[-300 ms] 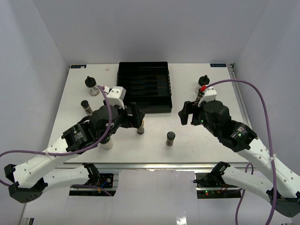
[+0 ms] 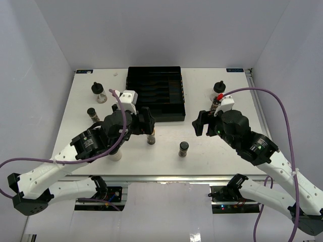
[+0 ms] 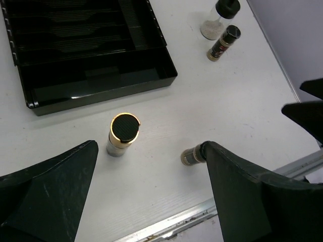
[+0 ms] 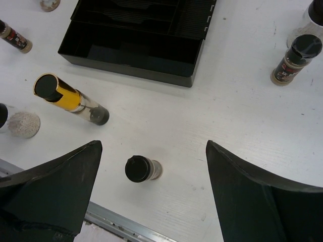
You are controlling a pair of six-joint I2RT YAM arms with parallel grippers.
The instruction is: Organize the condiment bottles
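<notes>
Seven small black-capped condiment bottles (image 2: 183, 148) around black slotted tray (image 2: 154, 93): three left, two in front, two right. Left gripper (image 3: 150, 146), right gripper (image 4: 151, 143) spread wide, empty. White tabletop (image 2: 227, 148), pale grey walls (image 2: 151, 30).

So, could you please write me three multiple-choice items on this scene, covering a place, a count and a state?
1. Where is the yellow-banded jar? A in the black tray; B on the table, just off the tray's near wall; C at the table's right edge.
2. How many bottles stand level with the tray, to its right? A none; B two; C five.
3. The left pincer is: A open; B shut on a jar; C shut on nothing.
Key: 1B, it stands upright before the tray. 2B, a squat bottle and a slim jar. 3A, its fingers stand wide apart.
</notes>
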